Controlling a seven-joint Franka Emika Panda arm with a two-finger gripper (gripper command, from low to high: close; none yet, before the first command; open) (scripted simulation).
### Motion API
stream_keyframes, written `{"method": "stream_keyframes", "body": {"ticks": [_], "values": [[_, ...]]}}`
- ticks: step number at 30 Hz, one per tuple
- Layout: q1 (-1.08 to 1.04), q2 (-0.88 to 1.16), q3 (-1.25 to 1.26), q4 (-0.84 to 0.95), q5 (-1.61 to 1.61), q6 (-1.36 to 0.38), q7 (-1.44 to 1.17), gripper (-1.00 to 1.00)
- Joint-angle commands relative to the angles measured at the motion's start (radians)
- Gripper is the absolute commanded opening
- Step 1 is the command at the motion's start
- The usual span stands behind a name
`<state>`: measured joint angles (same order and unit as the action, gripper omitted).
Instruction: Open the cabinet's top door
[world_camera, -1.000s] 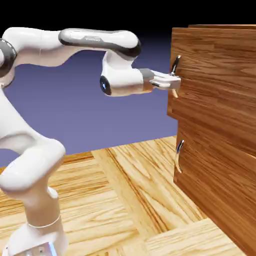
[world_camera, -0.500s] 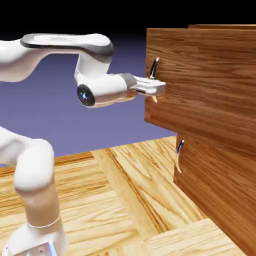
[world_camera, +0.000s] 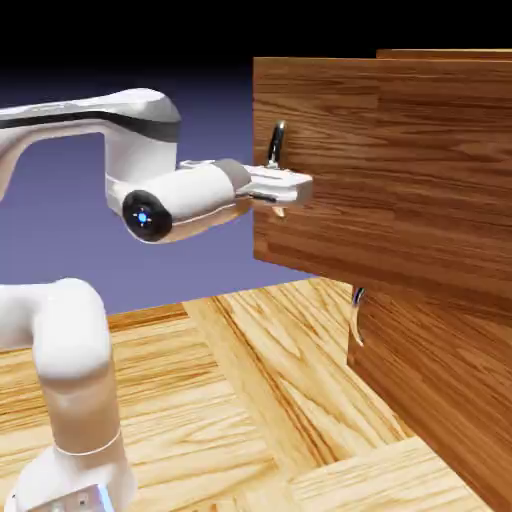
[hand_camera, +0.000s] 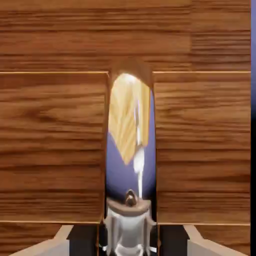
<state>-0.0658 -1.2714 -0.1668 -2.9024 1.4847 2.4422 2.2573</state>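
Gripping silver handle (world_camera: 276, 143), gripper (world_camera: 296, 186) clamped, top door (world_camera: 400, 170) pulled outward

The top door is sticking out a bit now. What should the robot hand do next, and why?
Probably keep pulling the same way, toward the exterior view's left. The gripper is shut on the handle, and the top door already stands out from the cabinet, past the lower door, but it looks only partly open. Keeping the grip and pulling a little farther should open it wider.

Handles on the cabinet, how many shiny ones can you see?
2. The top door's handle sticks up behind the pincer, which grips it. The lower handle sits below, partly hidden under the top door. None other shows.
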Motion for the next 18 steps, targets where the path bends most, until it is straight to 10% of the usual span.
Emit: {"method": "stream_keyframes", "body": {"ticks": [1, 18], "values": [[-0.012, -0.016, -0.029, -0.005, -0.041, -0.032, 0.018, -1.0], [-0.065, 0.011, -0.631, 0.213, -0.668, -0.682, 0.115, -1.0]]}}
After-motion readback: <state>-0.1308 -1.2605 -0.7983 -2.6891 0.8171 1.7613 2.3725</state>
